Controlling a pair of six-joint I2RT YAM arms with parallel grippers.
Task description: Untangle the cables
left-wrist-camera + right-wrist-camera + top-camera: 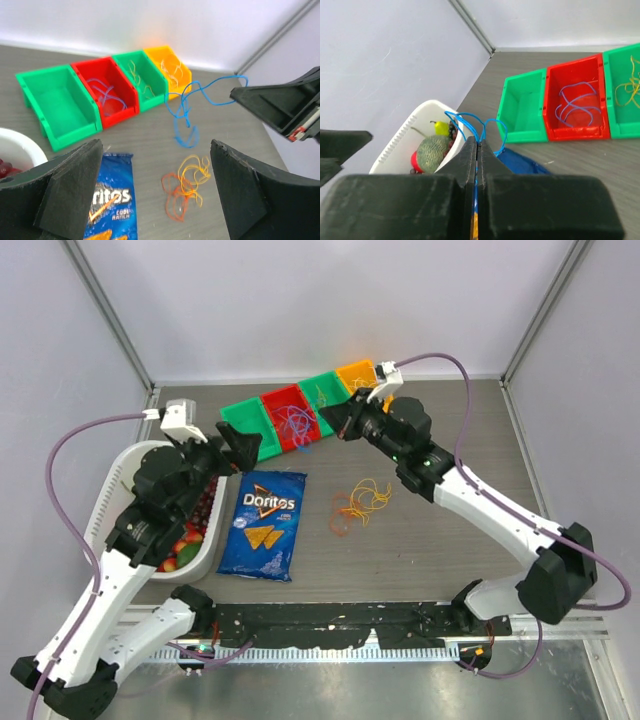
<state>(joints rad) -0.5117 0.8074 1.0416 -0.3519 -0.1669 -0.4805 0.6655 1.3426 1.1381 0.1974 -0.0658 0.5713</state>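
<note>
The left arm [165,490] hid much of the white basket [108,502]. The chip bag [115,195] ran off the left wrist view's bottom edge. The blue cable [465,116] was lost between the right pincer [478,142] fingers.

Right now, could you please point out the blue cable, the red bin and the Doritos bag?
blue cable [185,118]: left wrist view, its knot.
red bin [121,111]: left wrist view, near wall.
Doritos bag [263,523]: top view, its centre.
</note>
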